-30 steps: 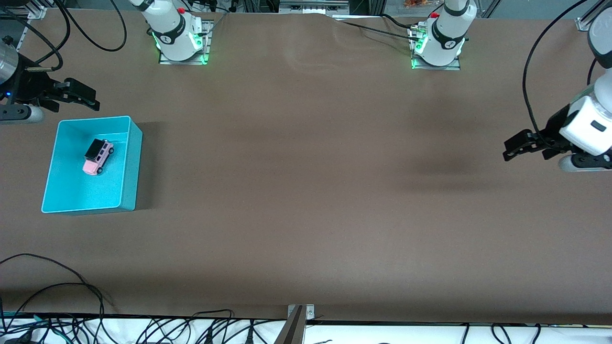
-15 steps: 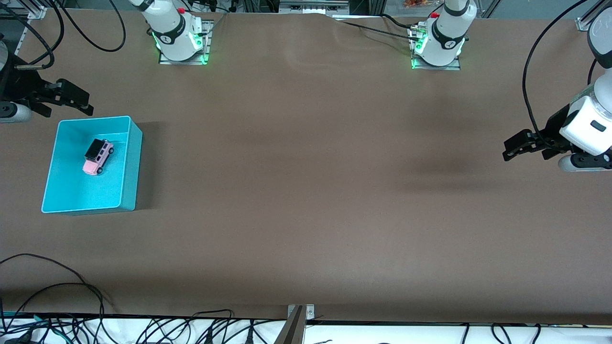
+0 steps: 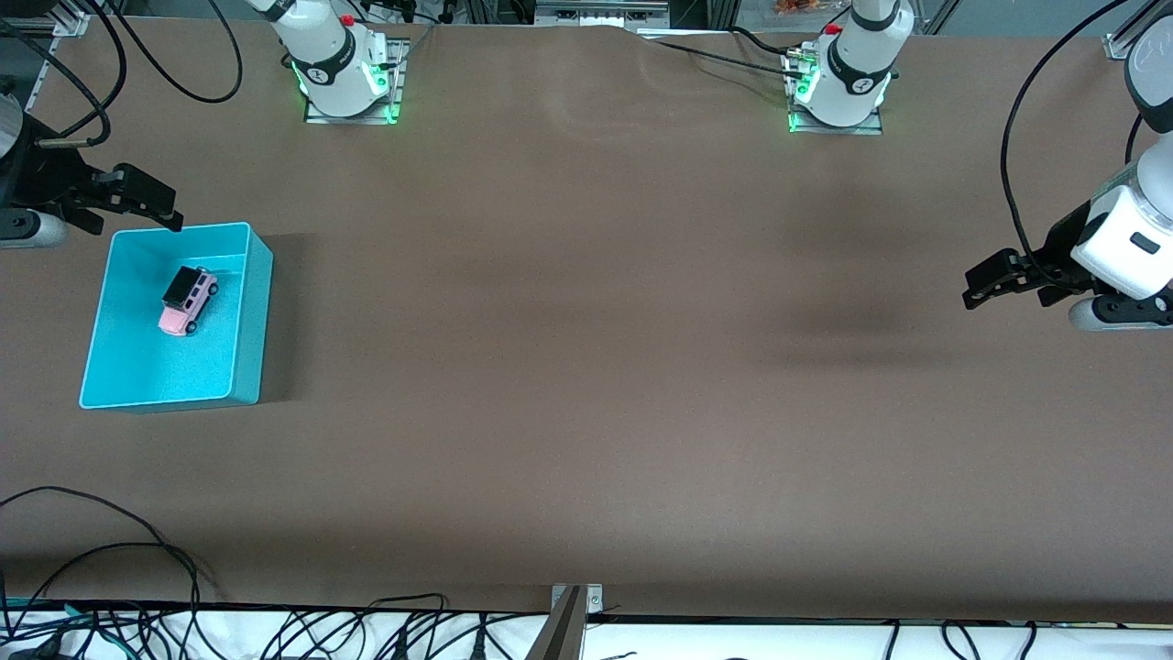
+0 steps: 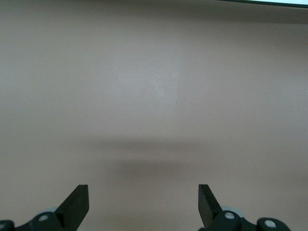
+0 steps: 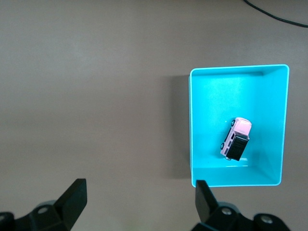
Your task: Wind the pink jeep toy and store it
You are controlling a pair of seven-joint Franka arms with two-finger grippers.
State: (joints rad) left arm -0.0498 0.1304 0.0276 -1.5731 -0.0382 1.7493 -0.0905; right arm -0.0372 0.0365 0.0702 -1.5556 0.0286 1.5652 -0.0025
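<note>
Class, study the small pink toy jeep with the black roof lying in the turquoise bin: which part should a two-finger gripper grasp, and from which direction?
Probably grip the small pink toy jeep with the black roof across its two long flat sides, coming straight down from above. It stands upright on its wheels in the turquoise bin, whose walls block a sideways approach. It sits diagonally, so the open right gripper, high over bare table beside the bin, should turn to match.

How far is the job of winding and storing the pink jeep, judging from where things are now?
Done, it seems: the pink jeep toy stands on its wheels in the turquoise bin, so it looks stored; whether it was wound cannot be seen. In hand: nothing. The right gripper is open high above bare table beside the bin; the left gripper waits open over bare table. Left: apparently nothing.
</note>
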